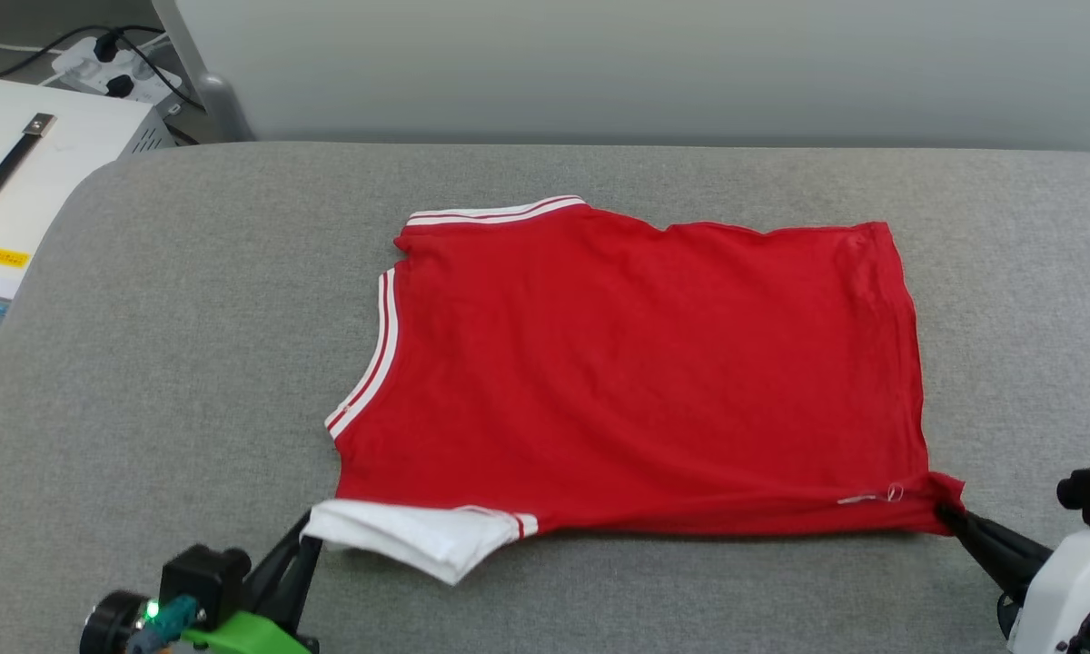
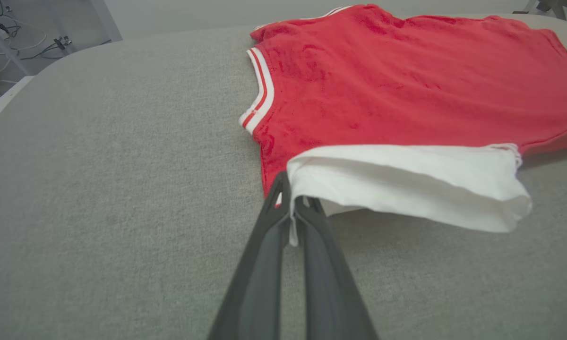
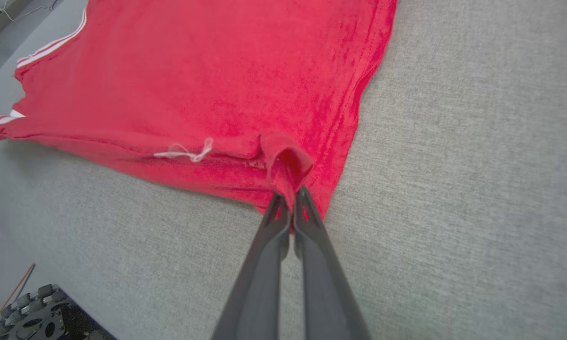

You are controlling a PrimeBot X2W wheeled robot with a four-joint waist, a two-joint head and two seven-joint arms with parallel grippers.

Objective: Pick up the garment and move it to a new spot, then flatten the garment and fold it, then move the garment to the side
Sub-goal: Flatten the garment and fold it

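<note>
1. The left pincer (image 2: 293, 200) is clamped tight on the shirt (image 1: 636, 363), at the outer corner of its white sleeve (image 2: 406, 184). The sleeve droops off to the pincer's right.
2. The right pincer (image 3: 290, 198) is closed on the near hem corner, with cloth bunched into a small peak just past its tips.
3. The shirt lies spread on the grey pad (image 1: 191, 363) ahead of both pincers. Its near edge is drawn taut between them.
4. This looks like the end of flattening or the start of the fold.
5. The next move likely calls for both pincers to lift evenly and carry the near edge forward without letting the loose sleeve trail.
</note>
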